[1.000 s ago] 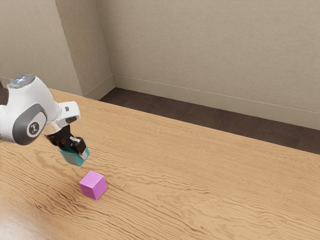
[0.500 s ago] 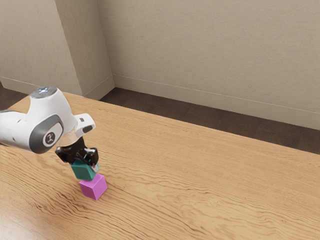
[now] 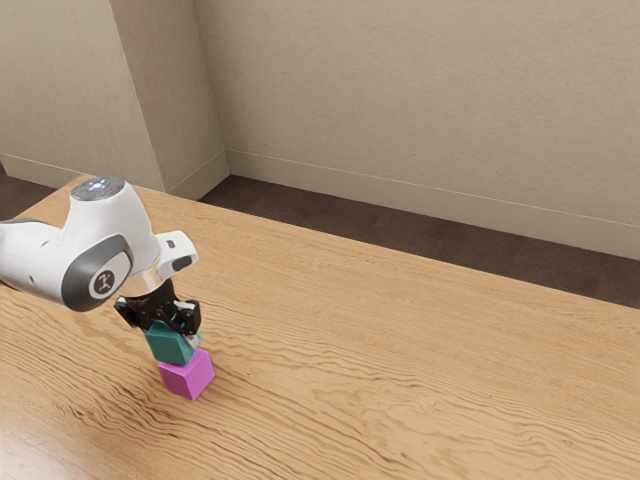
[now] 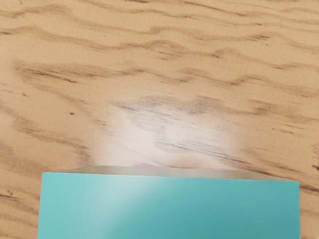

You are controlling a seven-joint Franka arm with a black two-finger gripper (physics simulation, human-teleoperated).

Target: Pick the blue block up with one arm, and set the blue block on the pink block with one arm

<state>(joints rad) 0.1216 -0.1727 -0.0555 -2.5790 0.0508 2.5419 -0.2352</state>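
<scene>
Blue block (image 3: 170, 346) resting on pink block (image 3: 187, 379), lower left of frame.
Hand (image 3: 166, 325) grips the blue block from above; pink block sits on counter (image 3: 400, 360).

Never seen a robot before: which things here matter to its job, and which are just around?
In the job: gripper, blue block, pink block.
Just around: table, wall, floor.

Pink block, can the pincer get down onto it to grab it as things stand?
Probably not. The pincer is shut on the blue block, which sits right over the pink block and covers its top. Only the pink block's sides look free.
</scene>
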